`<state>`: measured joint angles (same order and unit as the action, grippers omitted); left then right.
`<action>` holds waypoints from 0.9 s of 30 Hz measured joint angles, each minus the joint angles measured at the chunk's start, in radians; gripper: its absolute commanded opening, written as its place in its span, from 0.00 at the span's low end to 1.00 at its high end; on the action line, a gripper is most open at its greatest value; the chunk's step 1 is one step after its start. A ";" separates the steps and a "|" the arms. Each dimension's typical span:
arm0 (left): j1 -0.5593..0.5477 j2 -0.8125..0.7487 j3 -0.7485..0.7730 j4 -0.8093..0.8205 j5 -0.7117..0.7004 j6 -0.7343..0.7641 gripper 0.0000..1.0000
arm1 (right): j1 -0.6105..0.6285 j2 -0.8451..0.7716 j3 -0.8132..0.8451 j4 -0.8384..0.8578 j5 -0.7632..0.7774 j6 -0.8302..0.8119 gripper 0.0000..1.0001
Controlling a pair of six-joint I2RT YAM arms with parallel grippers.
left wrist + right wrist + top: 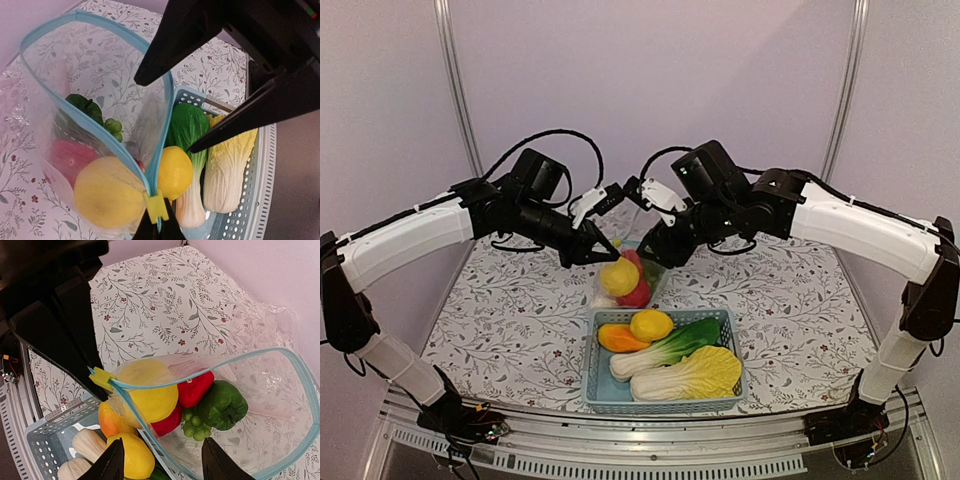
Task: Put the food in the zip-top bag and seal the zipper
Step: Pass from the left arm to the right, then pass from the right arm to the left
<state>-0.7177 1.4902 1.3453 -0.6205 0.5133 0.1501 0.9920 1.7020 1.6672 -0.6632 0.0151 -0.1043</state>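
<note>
Zip-top bag, part-filled with food, hung mouth-up over table for sealing: left fingers clenched on zipper by yellow slider, right fingers parted astride the rim.

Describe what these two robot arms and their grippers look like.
The left arm and right arm have smooth white links with black joints and bases. Black cables loop over the wrists. The left gripper and right gripper have black tapered fingers.
</note>
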 measured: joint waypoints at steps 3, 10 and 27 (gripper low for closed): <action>0.000 0.000 0.000 0.000 0.001 0.000 0.00 | 0.000 0.015 0.012 0.000 0.006 -0.014 0.47; -0.001 -0.001 0.000 -0.007 -0.002 -0.001 0.07 | 0.000 0.038 0.033 0.010 0.005 -0.039 0.11; 0.027 -0.113 -0.065 0.080 -0.020 -0.019 0.64 | 0.002 0.021 -0.027 0.086 0.031 0.015 0.00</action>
<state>-0.6910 1.3773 1.2804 -0.5400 0.4931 0.1314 0.9943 1.7233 1.6405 -0.5770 0.0463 -0.0895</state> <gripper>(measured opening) 0.750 0.004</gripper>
